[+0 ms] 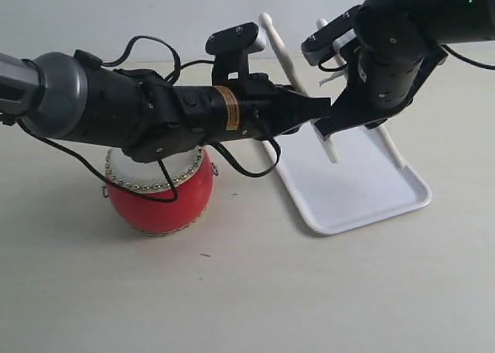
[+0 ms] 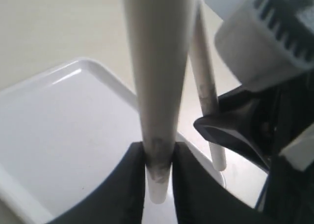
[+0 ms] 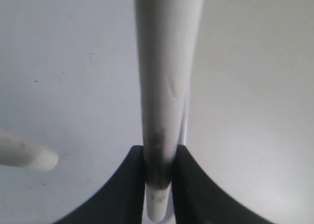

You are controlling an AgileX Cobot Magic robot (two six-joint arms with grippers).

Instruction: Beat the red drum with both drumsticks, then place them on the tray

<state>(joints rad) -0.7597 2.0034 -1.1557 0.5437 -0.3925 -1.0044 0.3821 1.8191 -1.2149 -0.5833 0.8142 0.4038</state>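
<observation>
My left pincer (image 2: 158, 184) is clamped on one stick (image 2: 157, 86) and my right pincer (image 3: 158, 184) on the other stick (image 3: 164, 86), both held above the tray (image 1: 363, 198). The drum (image 1: 166, 202) sits on the worktop (image 1: 271, 291) beside the tray, under my left arm. I judge the beating done and the put-down in hand. Next I should lower each stick flat onto the tray, clear of its twin, then let the pincers part.

1. Red drum (image 1: 166, 210): glossy red body, matt cream skin, shiny gold metal studs.
2. Drumsticks (image 2: 157, 76): smooth, matt off-white wood, dark scuffs where the matt black gripper fingers (image 2: 194, 189) pinch.
3. Tray (image 1: 363, 190): smooth white plastic, slight sheen.
</observation>
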